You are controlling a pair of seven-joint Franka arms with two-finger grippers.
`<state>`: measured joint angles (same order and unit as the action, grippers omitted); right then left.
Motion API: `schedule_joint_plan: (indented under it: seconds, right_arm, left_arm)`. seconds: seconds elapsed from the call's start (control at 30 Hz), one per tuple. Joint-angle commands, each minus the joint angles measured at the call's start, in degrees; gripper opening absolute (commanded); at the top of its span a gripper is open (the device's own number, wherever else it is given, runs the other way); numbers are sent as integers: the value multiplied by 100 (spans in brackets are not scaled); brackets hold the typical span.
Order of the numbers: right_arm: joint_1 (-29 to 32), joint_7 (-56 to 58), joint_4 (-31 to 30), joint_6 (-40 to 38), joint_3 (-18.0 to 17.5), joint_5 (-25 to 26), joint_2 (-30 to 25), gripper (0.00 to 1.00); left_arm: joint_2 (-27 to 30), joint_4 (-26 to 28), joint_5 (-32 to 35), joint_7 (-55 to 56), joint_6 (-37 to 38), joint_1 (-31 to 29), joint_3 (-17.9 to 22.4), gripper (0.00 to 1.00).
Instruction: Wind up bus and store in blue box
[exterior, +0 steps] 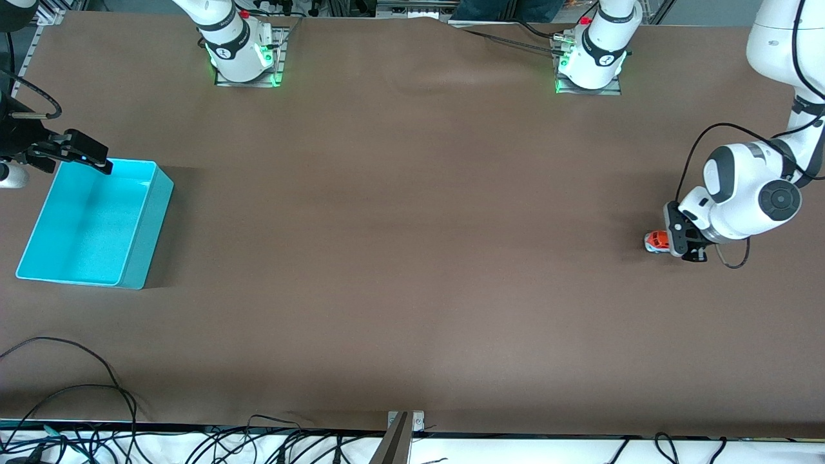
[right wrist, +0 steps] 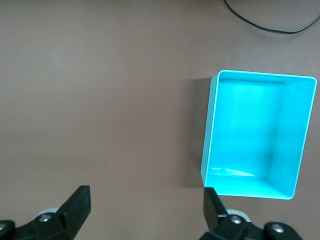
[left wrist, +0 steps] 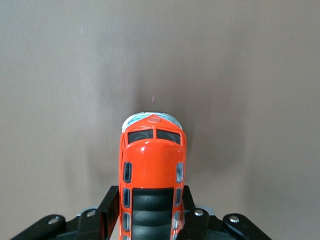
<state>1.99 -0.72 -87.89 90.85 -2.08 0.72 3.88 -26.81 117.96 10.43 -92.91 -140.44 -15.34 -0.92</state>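
A tiny orange-red bus (exterior: pixel 657 241) sits low on the brown counter (exterior: pixel 412 258) at the left arm's end, its wheels apparently on the surface. Its long axis runs along the counter's length: the windscreen end points toward the right arm's end, and the tail lies between the fingers of the left end effector (exterior: pixel 670 240). In the left wrist view, the bus (left wrist: pixel 151 175) stretches straight away from the camera, dark roof panel upward, with one black finger close against each flank. The left end effector (left wrist: pixel 151 212) is pinching the bus across its width at the rear half, so the nose projects freely ahead of the fingertips.

The blue box (exterior: pixel 97 222) stands well apart, at the right arm's end of the counter, open side up and empty. Storing the bus would seem to call for carrying it the whole length of the counter in the direction its nose already points.

The right end effector (exterior: pixel 80 151) hovers over the box's rim nearest the arm bases. In the right wrist view its fingers (right wrist: pixel 75 207) are spread wide and hold nothing, with the box (right wrist: pixel 257 132) below. This arm waits.
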Motion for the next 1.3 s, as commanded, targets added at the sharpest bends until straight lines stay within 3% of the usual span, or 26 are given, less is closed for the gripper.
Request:
schedule_joint_plan:
  seconds: [0.0, 0.63, 1.27]
  right_arm:
    - [-15, -7, 44, -59, -12, 16, -46, 100]
    - [-15, -7, 53, -59, -20, 16, -54, 100]
    - [-15, -33, 53, -59, -20, 16, -54, 100]
  left_arm:
    - [-483, -133, 82, -324, -203, -259, -49, 20]
    - [-703, -335, 64, -948, -203, -910, -57, 20]
    - [-896, -616, 64, -1203, -203, -1165, -57, 21]
